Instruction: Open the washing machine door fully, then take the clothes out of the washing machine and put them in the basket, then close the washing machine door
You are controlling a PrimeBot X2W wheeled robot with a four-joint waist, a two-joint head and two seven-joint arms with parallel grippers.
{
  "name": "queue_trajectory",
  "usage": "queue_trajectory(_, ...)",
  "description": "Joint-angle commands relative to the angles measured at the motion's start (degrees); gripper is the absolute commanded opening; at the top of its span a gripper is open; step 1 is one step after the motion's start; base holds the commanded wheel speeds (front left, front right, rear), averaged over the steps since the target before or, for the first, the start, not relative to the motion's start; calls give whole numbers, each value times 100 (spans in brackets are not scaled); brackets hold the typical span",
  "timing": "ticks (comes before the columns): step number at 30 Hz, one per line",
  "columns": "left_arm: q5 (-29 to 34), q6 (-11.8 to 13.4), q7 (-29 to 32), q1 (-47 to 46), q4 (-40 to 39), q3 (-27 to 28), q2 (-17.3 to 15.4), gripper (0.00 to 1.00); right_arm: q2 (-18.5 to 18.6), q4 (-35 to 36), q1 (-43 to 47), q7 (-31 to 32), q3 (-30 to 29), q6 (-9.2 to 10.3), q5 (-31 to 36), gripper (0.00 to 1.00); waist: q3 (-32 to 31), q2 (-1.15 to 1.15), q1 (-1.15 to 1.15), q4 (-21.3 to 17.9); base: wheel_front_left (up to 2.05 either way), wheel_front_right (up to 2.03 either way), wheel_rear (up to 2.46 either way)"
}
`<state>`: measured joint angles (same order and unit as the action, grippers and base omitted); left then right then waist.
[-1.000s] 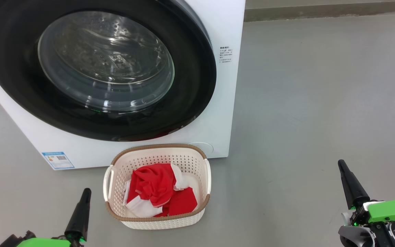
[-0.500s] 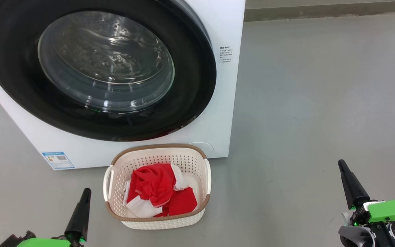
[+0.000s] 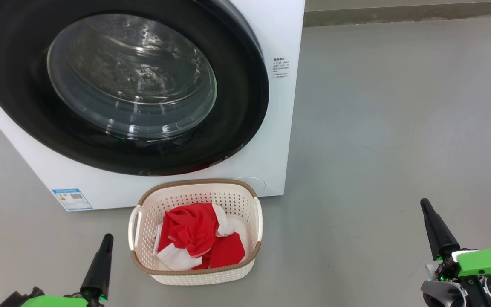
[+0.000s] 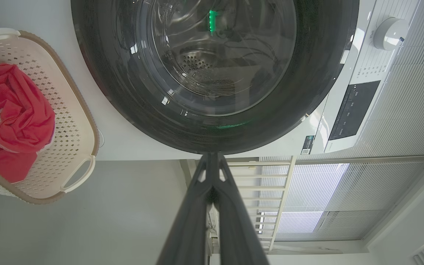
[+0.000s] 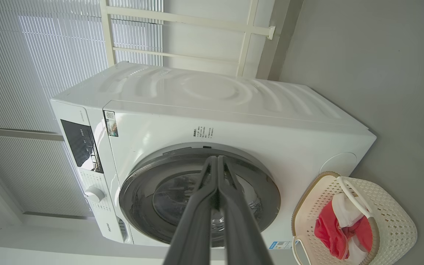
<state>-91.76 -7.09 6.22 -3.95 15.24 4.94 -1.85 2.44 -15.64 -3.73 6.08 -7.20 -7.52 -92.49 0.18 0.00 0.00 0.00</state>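
Observation:
The white washing machine (image 3: 286,106) stands on the grey floor, and its black-rimmed round door (image 3: 245,106) sits closed against the front, the steel drum visible through the glass. Directly below the door, the cream basket (image 3: 194,183) with a brown rim holds the red and white clothes (image 3: 198,241). My left gripper (image 3: 108,237) is shut and empty at the lower left, just left of the basket. My right gripper (image 3: 423,202) is shut and empty at the lower right, well clear of the basket. The wrist views show the door (image 4: 307,92) (image 5: 267,191), the basket (image 4: 83,121) (image 5: 392,206) and the clothes (image 4: 17,117) (image 5: 329,228).
Bare grey floor (image 3: 399,128) stretches to the right of the machine up to a wall base. The machine's control panel and dial (image 4: 390,31) are on its upper front. A white railing and slatted blinds (image 5: 50,44) stand behind the machine.

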Motion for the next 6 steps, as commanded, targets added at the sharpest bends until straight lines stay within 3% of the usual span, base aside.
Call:
queue_trajectory(1, -41, -40, 26, -224, -120, 158, -103, 0, 56, 162, -244, 31, 80, 3, 23, 0, 0, 0, 0, 0, 0, 0, 0)
queue_trajectory(6, -41, -40, 26, -224, -120, 158, -103, 0, 55, 162, -244, 32, 79, 3, 24, 0, 0, 0, 0, 0, 0, 0, 0)
